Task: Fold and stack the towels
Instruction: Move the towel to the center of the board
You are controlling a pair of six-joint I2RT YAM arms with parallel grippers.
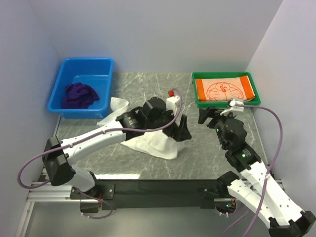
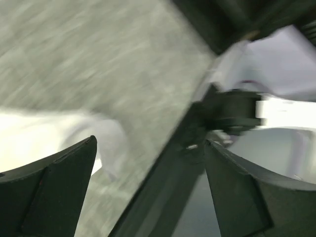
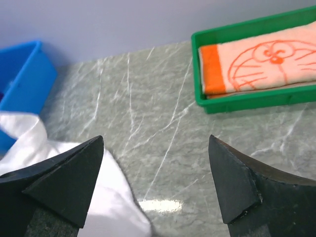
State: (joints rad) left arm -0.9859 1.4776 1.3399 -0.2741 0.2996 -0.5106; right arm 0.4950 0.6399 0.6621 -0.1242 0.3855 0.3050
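A plain white towel (image 1: pixel 153 141) lies crumpled in the middle of the marble table, with one end trailing toward the blue bin. My left gripper (image 1: pixel 182 129) hovers at the towel's right edge, open and empty. Its wrist view is motion-blurred, with the white towel (image 2: pixel 44 133) at the left and nothing between the jaws (image 2: pixel 150 148). A folded orange Doraemon towel (image 1: pixel 224 90) lies in the green tray (image 1: pixel 197 101). The dark purple towel (image 1: pixel 79 95) is bunched in the blue bin (image 1: pixel 101 66). My right gripper (image 1: pixel 208 117) hangs open over bare table in front of the tray. Its wrist view (image 3: pixel 155 148) shows the white towel (image 3: pixel 98 202) and the orange towel (image 3: pixel 256 64).
The blue bin (image 3: pixel 24 79) stands at the back left and the green tray (image 3: pixel 237 102) at the back right. Bare marble (image 1: pixel 148 84) lies between them. Grey walls close the table at the back and sides. A black strip runs along the near edge.
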